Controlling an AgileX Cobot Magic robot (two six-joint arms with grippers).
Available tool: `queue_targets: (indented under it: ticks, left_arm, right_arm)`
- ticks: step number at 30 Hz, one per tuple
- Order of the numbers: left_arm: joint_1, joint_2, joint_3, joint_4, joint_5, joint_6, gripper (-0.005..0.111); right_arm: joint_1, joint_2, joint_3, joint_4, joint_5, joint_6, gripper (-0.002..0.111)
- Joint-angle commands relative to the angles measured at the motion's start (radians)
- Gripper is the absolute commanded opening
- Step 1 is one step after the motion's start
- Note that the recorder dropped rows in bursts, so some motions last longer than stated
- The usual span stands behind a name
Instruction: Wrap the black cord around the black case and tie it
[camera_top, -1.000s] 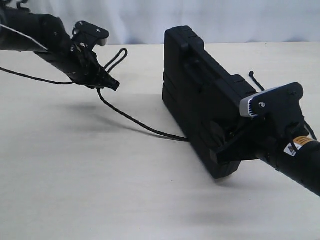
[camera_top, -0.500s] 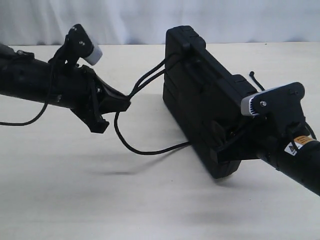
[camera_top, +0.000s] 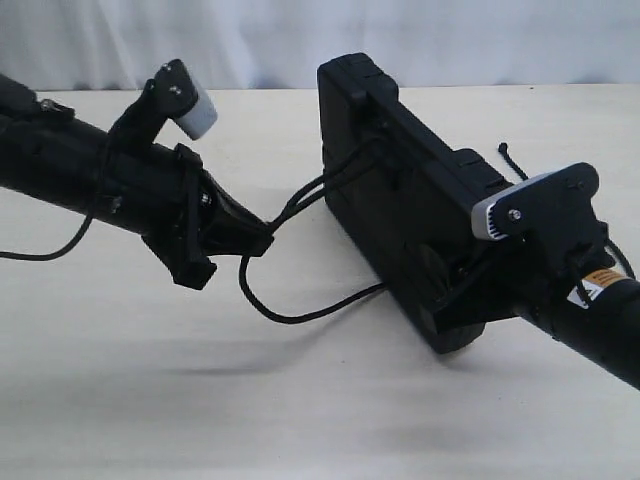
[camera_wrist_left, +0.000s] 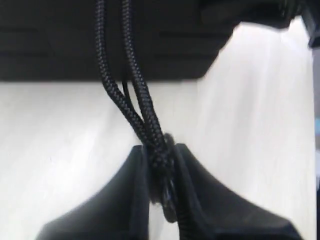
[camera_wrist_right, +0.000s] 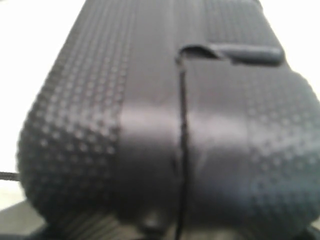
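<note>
The black cord (camera_top: 300, 319) runs as two taut strands from the side of the black case (camera_top: 400, 210) out to the left gripper (camera_top: 262, 238). A slack loop hangs in the air between them. The case is held up off the table, its long axis going from the far end towards the right arm. The strands leave it crosswise to that axis.

In the left wrist view the left gripper (camera_wrist_left: 160, 167) is closed tight on the cord (camera_wrist_left: 138, 80). The right gripper (camera_top: 450, 300) sits at the near end and holds the case (camera_wrist_right: 150, 125).

The left arm is likely the one to carry the cord across the case's short way.
</note>
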Motion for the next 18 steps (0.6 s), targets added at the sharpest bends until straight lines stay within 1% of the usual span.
queue_targets:
  ticks: [1, 3, 6, 9, 13, 15, 16, 17, 18]
  left_arm:
    - [-0.08, -0.007, -0.117, 0.316, 0.001, -0.392, 0.0]
    - [-0.099, -0.007, -0.166, 0.378, 0.021, -0.485, 0.0]
    - [-0.101, -0.007, -0.216, 0.385, 0.057, -0.524, 0.0]
    - [-0.101, -0.005, -0.228, 0.385, 0.067, -0.565, 0.0]
    - [-0.101, 0.027, -0.228, 0.365, 0.096, -0.567, 0.0]
    - [-0.101, 0.048, -0.228, 0.333, 0.085, -0.567, 0.0]
    - [-0.101, 0.062, -0.228, 0.285, 0.051, -0.549, 0.0]
    - [-0.101, 0.063, -0.228, 0.271, 0.033, -0.538, 0.0]
    - [-0.101, 0.063, -0.228, 0.241, -0.013, -0.511, 0.0]
  right_arm:
    - [0.001, -0.005, -0.025, 0.037, 0.0, -0.078, 0.004]
    - [0.001, -0.005, -0.025, 0.037, -0.003, -0.078, 0.004]
    - [0.001, -0.005, -0.025, 0.037, 0.0, -0.104, 0.004]
    - [0.001, -0.005, -0.025, 0.037, 0.0, -0.124, 0.004]
    - [0.001, -0.005, -0.025, 0.037, 0.0, -0.161, 0.004]
    - [0.001, -0.005, -0.025, 0.037, 0.004, -0.176, 0.004]
    - [0.001, -0.005, -0.023, 0.037, 0.006, -0.177, 0.004]
    - [0.001, -0.005, -0.021, 0.037, 0.009, -0.181, 0.004]
    - [0.001, -0.005, -0.021, 0.037, 0.028, -0.208, 0.004]
